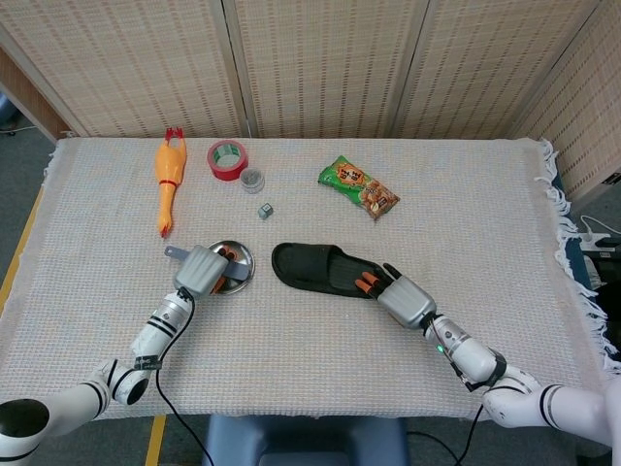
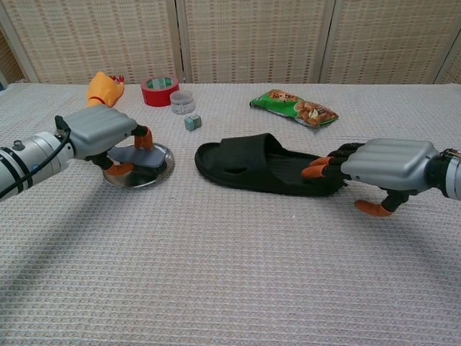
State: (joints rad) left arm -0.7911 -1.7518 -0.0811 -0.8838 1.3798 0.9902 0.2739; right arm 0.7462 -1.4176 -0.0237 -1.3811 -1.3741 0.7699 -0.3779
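My left hand (image 1: 202, 270) (image 2: 101, 130) grips a flat grey brush-like object (image 2: 137, 153) and holds it just over a round metal dish (image 1: 236, 274) (image 2: 144, 176); one grey end pokes out behind the hand (image 1: 173, 252). A black slipper (image 1: 315, 267) (image 2: 252, 166) lies mid-table, toe towards the dish. My right hand (image 1: 403, 296) (image 2: 385, 162) sits at its heel end. The curled fingertips (image 2: 320, 170) rest on the heel. Its thumb stays apart, low beside the slipper, and grips nothing.
Along the far side lie a yellow rubber chicken (image 1: 167, 180), a red tape roll (image 1: 226, 158), a small round jar (image 1: 252, 180), a tiny cube (image 1: 265, 210) and a green snack bag (image 1: 359, 186). A woven cloth (image 1: 485, 214) covers the table, and slatted screens stand behind it.
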